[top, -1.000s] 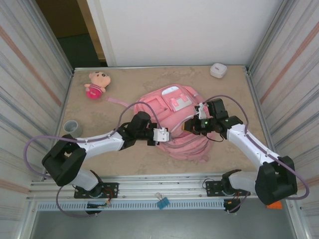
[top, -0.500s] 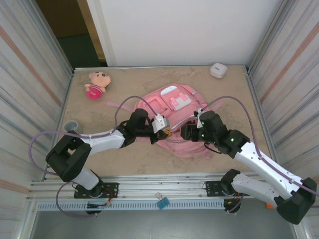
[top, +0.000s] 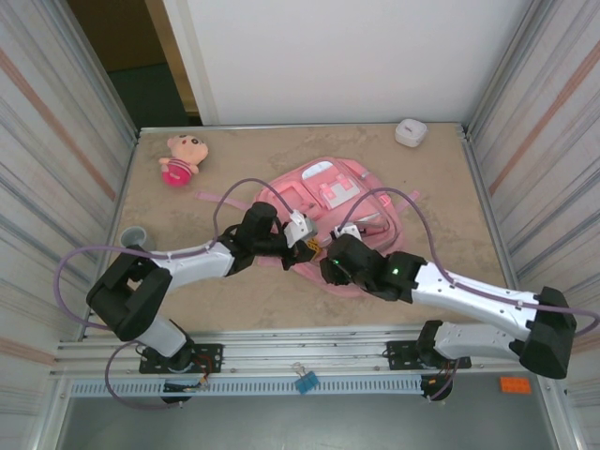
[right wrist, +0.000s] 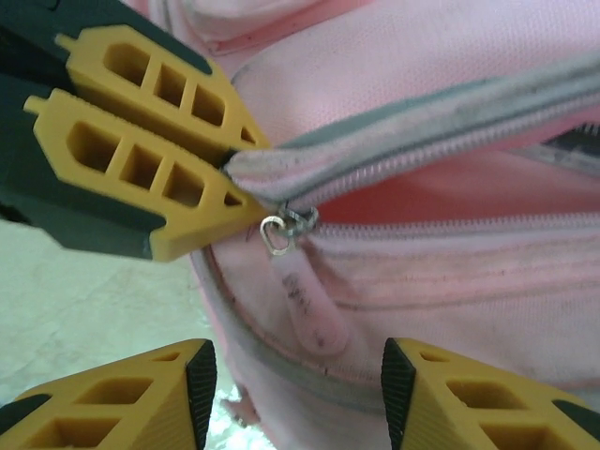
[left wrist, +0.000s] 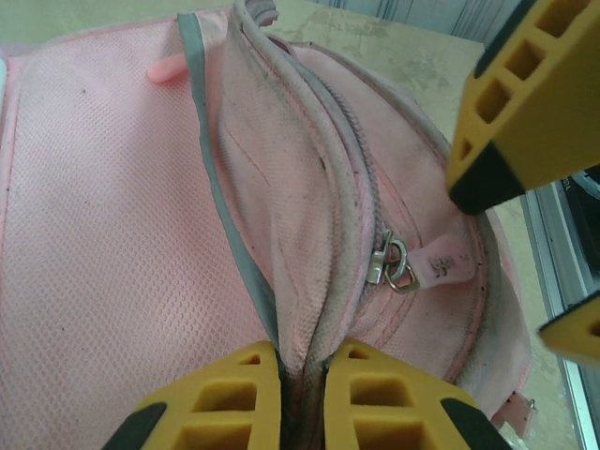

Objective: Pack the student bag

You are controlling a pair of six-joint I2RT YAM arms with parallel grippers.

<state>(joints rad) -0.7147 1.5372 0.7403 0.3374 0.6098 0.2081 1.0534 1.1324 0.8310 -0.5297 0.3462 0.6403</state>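
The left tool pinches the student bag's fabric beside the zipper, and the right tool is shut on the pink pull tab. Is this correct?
No: the right wrist view shows the right tool open, its jaws apart on either side of the pink pull tab, not gripping it. The left tool does pinch fabric of the student bag beside the zipper.

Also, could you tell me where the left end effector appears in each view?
Top external: left end effector at centre, on the student bag's near edge.
Left wrist: its fingers bottom centre, shut on the bag's zip seam.
Right wrist: upper left, beside the pink zipper pull.
Shared landmark: that zipper pull, in both wrist views.
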